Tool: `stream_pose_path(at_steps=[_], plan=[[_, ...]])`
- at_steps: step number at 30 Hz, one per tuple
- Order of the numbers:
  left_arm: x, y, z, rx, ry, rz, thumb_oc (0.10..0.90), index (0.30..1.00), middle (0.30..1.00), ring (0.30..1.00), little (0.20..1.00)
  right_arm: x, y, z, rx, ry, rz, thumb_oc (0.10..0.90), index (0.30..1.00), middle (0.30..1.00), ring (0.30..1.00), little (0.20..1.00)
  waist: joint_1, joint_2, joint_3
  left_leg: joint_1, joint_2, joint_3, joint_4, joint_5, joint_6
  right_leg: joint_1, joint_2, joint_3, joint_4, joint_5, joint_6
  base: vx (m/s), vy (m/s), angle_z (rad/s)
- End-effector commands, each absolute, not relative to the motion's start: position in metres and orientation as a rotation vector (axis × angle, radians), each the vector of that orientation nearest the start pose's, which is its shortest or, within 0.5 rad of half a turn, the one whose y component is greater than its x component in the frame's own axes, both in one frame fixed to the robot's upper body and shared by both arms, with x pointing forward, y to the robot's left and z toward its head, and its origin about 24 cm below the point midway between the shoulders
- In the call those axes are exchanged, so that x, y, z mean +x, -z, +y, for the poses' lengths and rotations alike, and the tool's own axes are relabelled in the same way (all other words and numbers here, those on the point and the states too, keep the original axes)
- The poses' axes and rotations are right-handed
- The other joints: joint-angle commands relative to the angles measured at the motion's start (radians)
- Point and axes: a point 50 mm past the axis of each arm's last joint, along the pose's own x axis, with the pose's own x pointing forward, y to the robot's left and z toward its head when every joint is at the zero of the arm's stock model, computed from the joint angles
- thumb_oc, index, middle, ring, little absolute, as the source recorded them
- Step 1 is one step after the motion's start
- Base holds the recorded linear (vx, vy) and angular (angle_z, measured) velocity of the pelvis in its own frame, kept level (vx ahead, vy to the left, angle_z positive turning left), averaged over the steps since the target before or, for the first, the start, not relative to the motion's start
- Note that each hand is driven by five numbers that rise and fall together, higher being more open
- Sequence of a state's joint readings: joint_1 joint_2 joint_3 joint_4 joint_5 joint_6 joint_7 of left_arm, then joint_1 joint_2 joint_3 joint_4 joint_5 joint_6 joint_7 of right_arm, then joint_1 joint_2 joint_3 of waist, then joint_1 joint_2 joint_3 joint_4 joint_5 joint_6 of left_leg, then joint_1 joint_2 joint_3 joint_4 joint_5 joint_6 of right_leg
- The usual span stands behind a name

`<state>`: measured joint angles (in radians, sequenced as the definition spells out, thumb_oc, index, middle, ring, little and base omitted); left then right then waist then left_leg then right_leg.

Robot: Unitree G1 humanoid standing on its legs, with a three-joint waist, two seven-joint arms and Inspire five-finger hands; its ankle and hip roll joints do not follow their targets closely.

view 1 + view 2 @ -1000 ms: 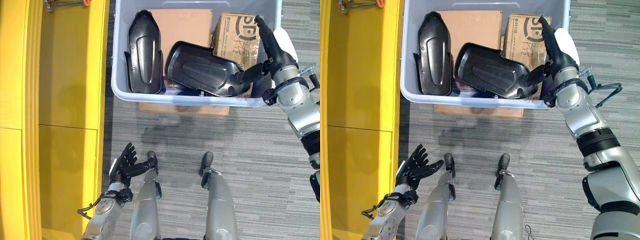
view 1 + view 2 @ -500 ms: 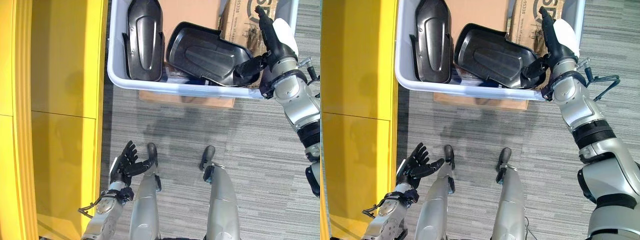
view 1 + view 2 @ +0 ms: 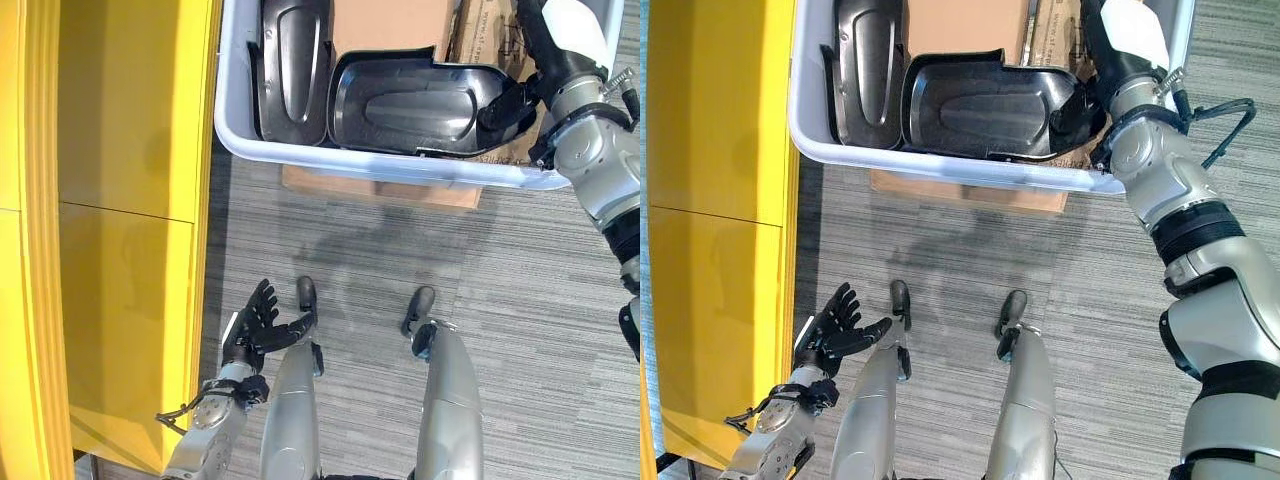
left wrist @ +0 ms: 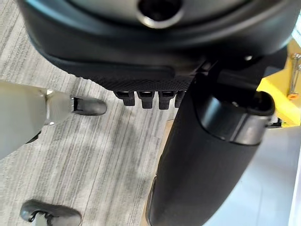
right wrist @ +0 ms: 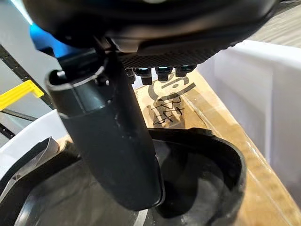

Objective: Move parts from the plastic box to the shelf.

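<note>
Left eye view gives you the plastic box (image 3: 232,120) across the upper part of the frame, resting on a flat cardboard sheet (image 3: 380,190) on the grey carpet (image 3: 480,290). Inside it you see two black moulded parts: a narrow part (image 3: 292,60) standing along the box's left side, and just beside it a wide tray-shaped part (image 3: 410,105) lying hollow side up in the middle. Behind them, toward the top edge, sit a plain cardboard panel (image 3: 390,25) and a printed cardboard carton (image 3: 485,30).

Your right hand (image 3: 520,85) is at the upper right, reaching over the box's near rim; its thumb is hooked down into the right end of the tray-shaped part, and the right wrist view shows that thumb (image 5: 113,150) pressed against the part's inner wall with the fingers (image 5: 160,70) lying over the carton. Those fingers are spread and do not grip the edge, so treat the part as not grasped.

Your left hand (image 3: 255,330) hangs at the lower left above the carpet, fingers spread and holding nothing, near the yellow shelf (image 3: 130,200) that runs down the left side
</note>
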<state>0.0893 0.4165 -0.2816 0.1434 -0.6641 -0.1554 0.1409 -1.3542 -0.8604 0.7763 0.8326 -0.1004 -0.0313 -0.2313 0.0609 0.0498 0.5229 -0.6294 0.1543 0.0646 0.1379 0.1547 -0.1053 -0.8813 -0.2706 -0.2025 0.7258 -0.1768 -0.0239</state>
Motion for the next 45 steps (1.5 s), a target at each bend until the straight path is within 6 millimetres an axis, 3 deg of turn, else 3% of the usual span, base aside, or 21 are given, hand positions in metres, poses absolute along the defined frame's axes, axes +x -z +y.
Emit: stream_pose_path(at_steps=[1, 5, 16, 23, 35, 36, 37, 38, 40, 41, 42, 45], plan=[[0.22, -0.02, 0.198, -0.245, -0.002, 0.084, 0.9, 1.0, 1.0, 1.0, 1.0, 0.372, -0.385, -0.26, -1.459, 0.547, -0.536, 0.9, 1.0, 1.0, 1.0, 1.0, 0.028, 0.02, -0.003, 0.039, 0.053, -0.04, 0.122, -0.175, -0.022, 0.08, 0.027, 0.062, -0.101, -0.026, 0.121, 0.01, -0.031, 0.02], [0.222, -0.024, 0.198, -0.249, -0.004, 0.065, 0.9, 1.0, 1.0, 1.0, 1.0, 0.365, -0.405, -0.263, -1.579, 0.624, -0.552, 0.9, 1.0, 1.0, 1.0, 1.0, 0.032, 0.02, -0.003, 0.039, 0.054, -0.051, 0.105, -0.166, -0.025, 0.067, 0.024, 0.056, -0.086, -0.032, 0.122, 0.0, -0.015, 0.04], [0.225, -0.027, 0.198, -0.272, -0.029, 0.04, 0.9, 1.0, 1.0, 1.0, 1.0, 0.351, -0.441, -0.253, -1.697, 0.724, -0.648, 0.9, 1.0, 1.0, 1.0, 1.0, 0.039, 0.014, -0.003, 0.056, 0.052, -0.071, 0.071, -0.153, -0.027, 0.054, 0.02, 0.051, -0.061, -0.043, 0.124, 0.0, -0.008, 0.03], [0.226, -0.028, 0.199, -0.278, -0.04, 0.035, 0.9, 1.0, 1.0, 1.0, 1.0, 0.346, -0.451, -0.242, -1.696, 0.733, -0.711, 0.9, 1.0, 1.0, 1.0, 1.0, 0.044, 0.012, -0.003, 0.063, 0.048, -0.079, 0.065, -0.151, -0.026, 0.055, 0.017, 0.051, -0.054, -0.045, 0.125, 0.0, 0.0, 0.0], [0.229, -0.03, 0.2, -0.286, -0.054, 0.03, 0.9, 1.0, 1.0, 1.0, 1.0, 0.331, -0.478, -0.201, -1.636, 0.74, -0.949, 0.9, 1.0, 1.0, 1.0, 1.0, 0.049, 0.005, -0.003, 0.08, 0.039, -0.096, 0.06, -0.152, -0.024, 0.075, 0.013, 0.049, -0.055, -0.045, 0.126, -0.01, 0.007, 0.01], [0.23, -0.031, 0.2, -0.286, -0.053, 0.024, 0.9, 1.0, 1.0, 1.0, 1.0, 0.33, -0.48, -0.201, -1.634, 0.744, -0.952, 0.9, 1.0, 1.0, 1.0, 1.0, 0.051, 0.006, -0.003, 0.059, 0.041, -0.093, 0.058, -0.126, -0.019, 0.059, 0.015, 0.042, -0.068, -0.013, 0.116, 0.0, 0.0, 0.0], [0.23, -0.03, 0.201, -0.279, -0.058, 0.027, 0.9, 1.0, 1.0, 1.0, 1.0, 0.328, -0.482, -0.197, -1.627, 0.744, -0.976, 0.9, 1.0, 1.0, 1.0, 1.0, 0.051, 0.004, -0.003, 0.082, 0.039, -0.098, 0.058, -0.149, -0.024, 0.077, 0.014, 0.049, -0.056, -0.044, 0.126, -0.08, 0.012, 0.01], [0.23, -0.031, 0.201, -0.279, -0.058, 0.023, 0.9, 1.0, 1.0, 1.0, 1.0, 0.327, -0.483, -0.196, -1.626, 0.747, -0.979, 0.9, 1.0, 1.0, 1.0, 1.0, 0.053, 0.005, -0.003, 0.063, 0.04, -0.096, 0.057, -0.125, -0.02, 0.062, 0.015, 0.043, -0.066, -0.015, 0.116, 0.08, 0.001, 0.03], [0.23, -0.03, 0.202, -0.277, -0.059, 0.028, 0.9, 1.0, 1.0, 1.0, 1.0, 0.325, -0.485, -0.194, -1.631, 0.75, -0.993, 0.9, 1.0, 1.0, 1.0, 1.0, 0.053, 0.001, -0.003, 0.088, 0.037, -0.101, 0.057, -0.149, -0.024, 0.084, 0.012, 0.045, -0.052, -0.049, 0.126, 0.0, -0.001, 0.04], [0.231, -0.031, 0.202, -0.279, -0.06, 0.023, 0.9, 1.0, 1.0, 1.0, 1.0, 0.323, -0.489, -0.192, -1.635, 0.756, -1.004, 0.9, 1.0, 1.0, 1.0, 1.0, 0.055, 0.001, -0.003, 0.069, 0.038, -0.101, 0.055, -0.123, -0.02, 0.073, 0.013, 0.037, -0.064, -0.018, 0.117, 0.0, 0.0, 0.0], [0.23, -0.03, 0.203, -0.279, -0.062, 0.031, 0.9, 1.0, 1.0, 1.0, 1.0, 0.323, -0.489, -0.192, -1.64, 0.757, -1.006, 0.9, 1.0, 1.0, 1.0, 1.0, 0.053, -0.001, -0.003, 0.091, 0.036, -0.105, 0.056, -0.148, -0.024, 0.09, 0.011, 0.041, -0.05, -0.049, 0.127, -0.01, -0.001, 0.03], [0.23, -0.031, 0.204, -0.28, -0.063, 0.024, 0.9, 1.0, 1.0, 1.0, 1.0, 0.318, -0.496, -0.191, -1.648, 0.78, -1.019, 0.9, 1.0, 1.0, 1.0, 1.0, 0.057, -0.006, -0.003, 0.097, 0.035, -0.114, 0.055, -0.145, -0.026, 0.1, 0.007, 0.039, -0.048, -0.051, 0.125, 0.02, 0.001, 0.12]])
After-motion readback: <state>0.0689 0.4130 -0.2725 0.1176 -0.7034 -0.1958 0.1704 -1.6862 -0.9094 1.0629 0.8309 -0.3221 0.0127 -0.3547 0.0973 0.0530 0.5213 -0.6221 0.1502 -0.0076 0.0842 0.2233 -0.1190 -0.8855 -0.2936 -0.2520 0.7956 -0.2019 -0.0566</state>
